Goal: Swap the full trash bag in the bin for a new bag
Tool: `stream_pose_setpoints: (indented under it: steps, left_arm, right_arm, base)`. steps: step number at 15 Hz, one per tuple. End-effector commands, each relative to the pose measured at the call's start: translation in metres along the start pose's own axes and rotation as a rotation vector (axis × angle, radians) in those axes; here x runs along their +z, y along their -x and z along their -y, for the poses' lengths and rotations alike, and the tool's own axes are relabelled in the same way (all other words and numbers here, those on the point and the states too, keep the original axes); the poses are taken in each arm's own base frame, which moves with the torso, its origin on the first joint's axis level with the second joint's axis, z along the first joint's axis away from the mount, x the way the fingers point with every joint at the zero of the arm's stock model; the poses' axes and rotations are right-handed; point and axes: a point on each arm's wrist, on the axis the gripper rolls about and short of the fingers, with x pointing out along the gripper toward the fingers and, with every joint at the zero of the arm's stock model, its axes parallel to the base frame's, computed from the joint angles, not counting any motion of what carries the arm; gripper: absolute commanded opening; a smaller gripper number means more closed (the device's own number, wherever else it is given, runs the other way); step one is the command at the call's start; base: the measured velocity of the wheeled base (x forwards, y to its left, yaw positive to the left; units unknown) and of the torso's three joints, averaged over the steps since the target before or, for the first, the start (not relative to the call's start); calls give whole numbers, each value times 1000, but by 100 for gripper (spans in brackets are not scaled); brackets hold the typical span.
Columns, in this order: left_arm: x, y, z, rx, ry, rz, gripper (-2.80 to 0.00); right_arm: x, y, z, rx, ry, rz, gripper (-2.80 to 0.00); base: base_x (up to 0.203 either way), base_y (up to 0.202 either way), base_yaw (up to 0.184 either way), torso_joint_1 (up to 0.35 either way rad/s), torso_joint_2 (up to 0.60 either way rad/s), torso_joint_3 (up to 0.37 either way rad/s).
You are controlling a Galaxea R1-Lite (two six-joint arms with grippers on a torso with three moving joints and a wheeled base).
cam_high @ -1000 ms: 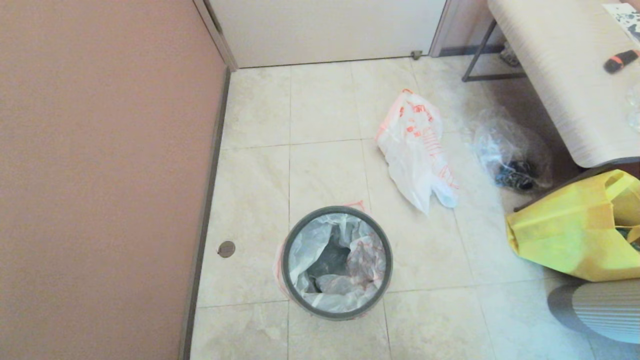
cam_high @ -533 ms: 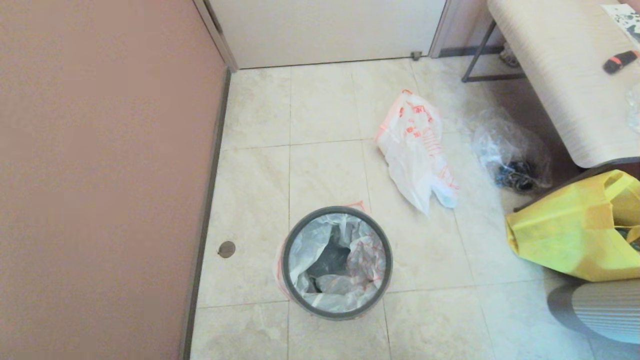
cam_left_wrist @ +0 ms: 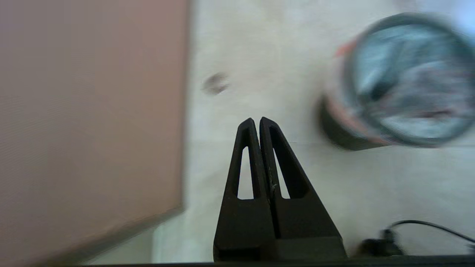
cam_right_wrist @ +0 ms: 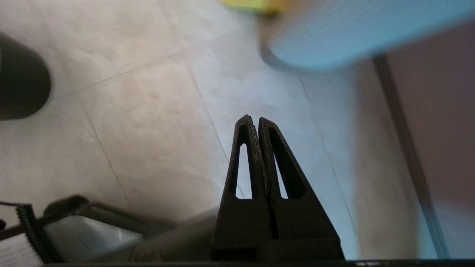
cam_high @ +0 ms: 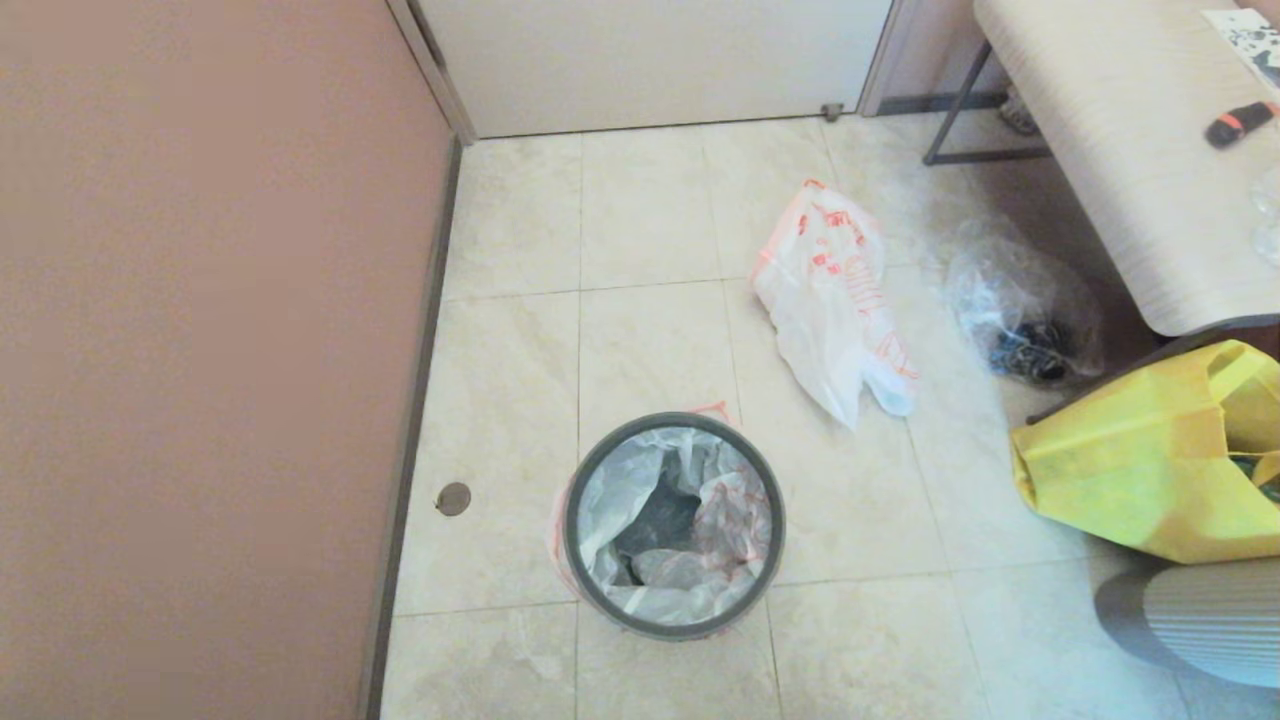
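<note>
The round black bin stands on the tiled floor with a dark grey hoop on its rim. The full trash bag lines it, translucent white with orange-red print and dark trash showing. The limp new bag lies flat on the floor beyond the bin, to its right. Neither arm shows in the head view. In the left wrist view my left gripper hangs shut and empty above the floor, with the bin off to one side. My right gripper is shut and empty over bare tiles.
A pink wall runs close along the bin's left. A clear crinkled bag of dark items, a yellow fabric bag and a pale table crowd the right. A small round floor drain sits by the wall.
</note>
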Motion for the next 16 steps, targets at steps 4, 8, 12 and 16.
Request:
stream_pose_setpoints:
  steps: [4, 8, 12, 16]
  left_arm:
    - [-5, -2, 0, -17, -9, -12, -280]
    - [-5, -2, 0, -12, 6, -12, -280]
    - [-5, -2, 0, -11, 7, -12, -280]
    - [-5, -2, 0, -11, 8, -12, -280]
  right_arm:
    - [-16, -48, -17, 147, 8, 307, -280]
    - [-29, -60, -24, 340, 146, 333, -280]
    - [-31, -60, -24, 351, 92, 298, -280]
    - [-31, -60, -24, 348, 90, 298, -280]
  base:
    - [0, 0, 0, 0, 0, 0]
    - [0, 0, 0, 0, 0, 0]
    - [0, 0, 0, 0, 0, 0]
    - [0, 0, 0, 0, 0, 0]
